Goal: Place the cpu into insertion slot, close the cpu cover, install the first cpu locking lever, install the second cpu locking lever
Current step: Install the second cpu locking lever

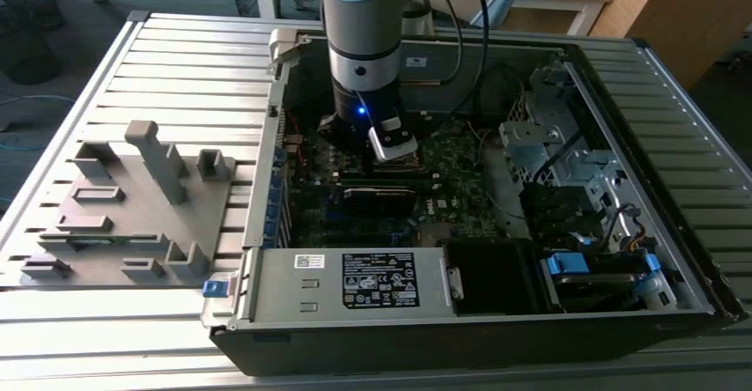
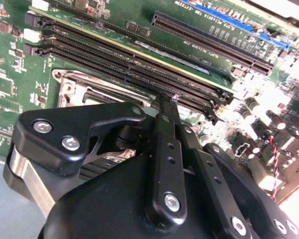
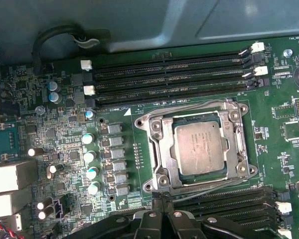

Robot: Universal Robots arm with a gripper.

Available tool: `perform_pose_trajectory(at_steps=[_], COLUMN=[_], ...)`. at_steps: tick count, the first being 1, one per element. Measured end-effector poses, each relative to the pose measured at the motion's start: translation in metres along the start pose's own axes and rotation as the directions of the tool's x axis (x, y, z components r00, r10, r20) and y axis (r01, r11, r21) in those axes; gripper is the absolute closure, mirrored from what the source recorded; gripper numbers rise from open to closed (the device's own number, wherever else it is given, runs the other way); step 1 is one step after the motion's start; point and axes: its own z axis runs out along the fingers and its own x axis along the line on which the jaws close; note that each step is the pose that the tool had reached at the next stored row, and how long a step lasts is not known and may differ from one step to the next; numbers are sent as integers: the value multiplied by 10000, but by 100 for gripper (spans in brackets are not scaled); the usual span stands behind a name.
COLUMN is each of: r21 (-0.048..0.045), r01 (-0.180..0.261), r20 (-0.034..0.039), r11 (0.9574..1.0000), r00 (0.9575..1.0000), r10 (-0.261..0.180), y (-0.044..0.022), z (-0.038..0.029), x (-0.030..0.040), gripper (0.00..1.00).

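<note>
The cpu [image 3: 199, 147] is sitting flat in its socket on the green board [image 3: 65, 149], near the middle of the open computer case [image 1: 470, 343] in the exterior view. The cpu cover [image 3: 157, 149] is apparently lying down around it, chip showing through the window. The gripper [image 3: 163, 198] is hanging just beside the socket, between it and the memory slots [image 2: 139, 74], its fingers pinched together and carrying nothing. The lever stage is probably in hand; I cannot tell whether either lever is latched. Working a lever is calling for precise tip placement on thin wire, clear of the slots.
</note>
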Motion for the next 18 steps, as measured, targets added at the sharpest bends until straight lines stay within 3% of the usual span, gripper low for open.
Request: perform_pose_trajectory(at_steps=[4,12,18], r21=[-71,-300,-380], r01=[-5,-24,-30], r20=[-11,-47,-62], r11=[10000,9995,9993], r00=[10000,10000,10000], r10=[5,22,28], y=[-4,-10,-14], z=[9,18,33], x=[5,19,32], gripper=[90,90,90])
